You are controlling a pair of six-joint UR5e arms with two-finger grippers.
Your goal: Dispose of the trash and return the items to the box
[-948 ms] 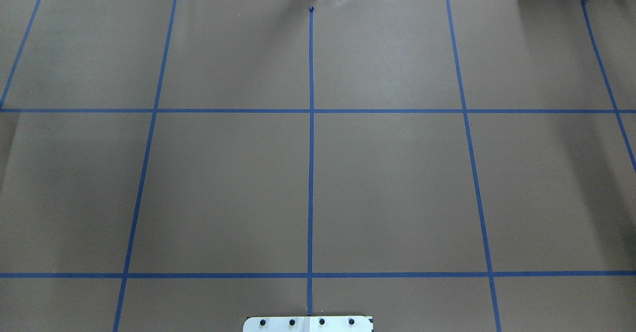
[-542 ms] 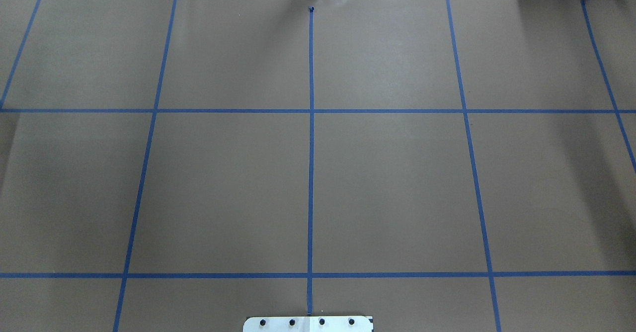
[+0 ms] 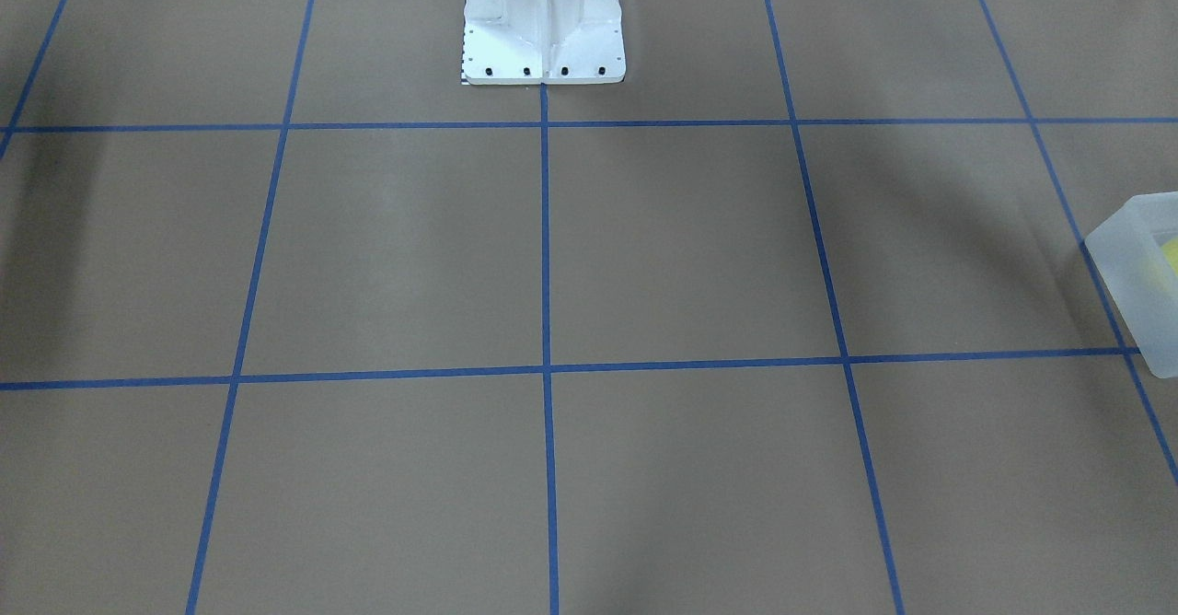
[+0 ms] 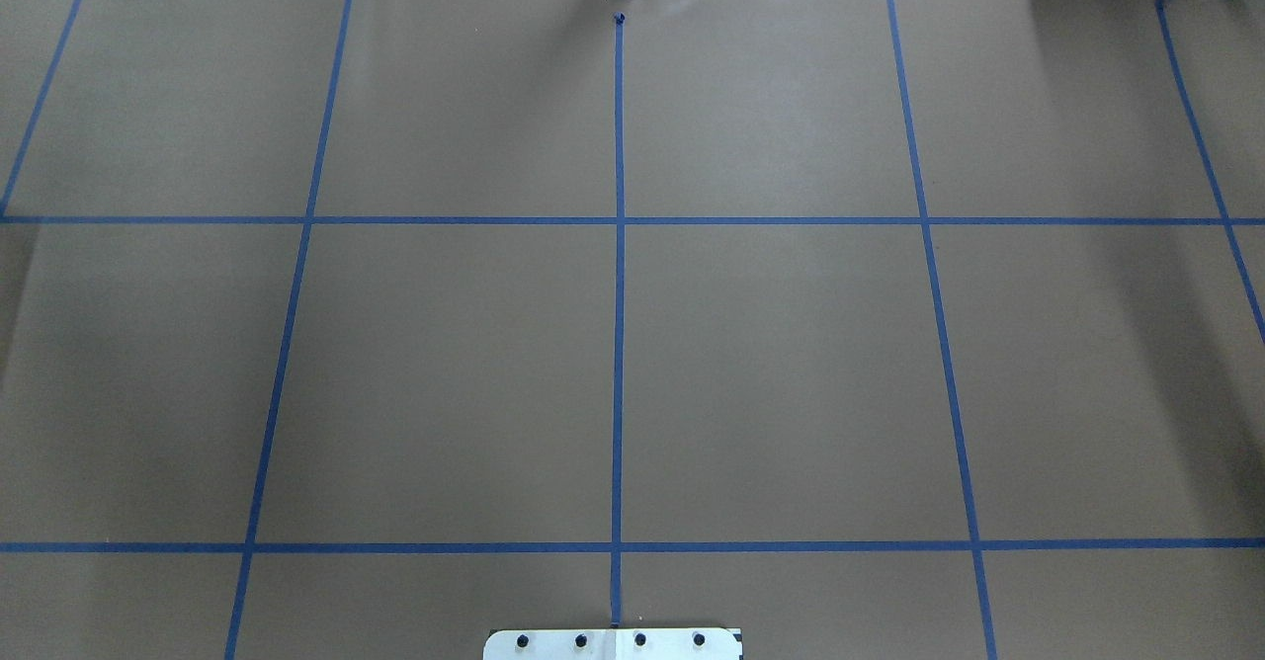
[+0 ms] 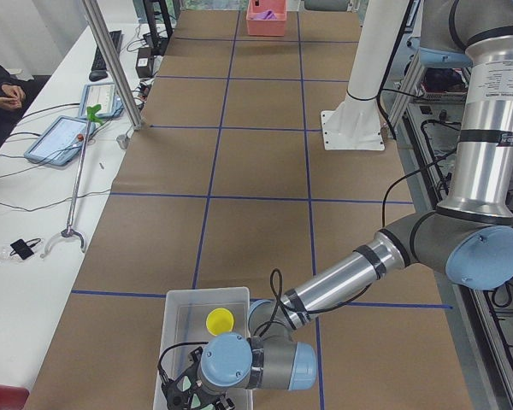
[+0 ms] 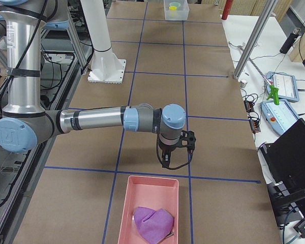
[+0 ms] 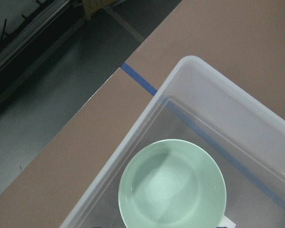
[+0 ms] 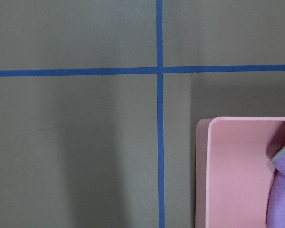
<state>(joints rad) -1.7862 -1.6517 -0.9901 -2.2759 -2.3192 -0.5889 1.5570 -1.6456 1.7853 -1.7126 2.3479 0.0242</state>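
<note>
Box (image 5: 166,337) lying lengthwise along the surface (image 5: 256,213), yellow cup (image 5: 220,321) standing mouth-up inside. Left gripper (image 5: 192,398) hanging over the box, right gripper (image 6: 165,163) hovering apart; both are wide open.

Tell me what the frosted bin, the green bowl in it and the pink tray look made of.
The bin looks like frosted translucent plastic: blue tape shows blurred through it. The bowl is smooth pale mint with a soft sheen, probably plastic, though glazed ceramic is possible. The pink tray looks like matte moulded plastic, evenly coloured with a rounded corner.
</note>
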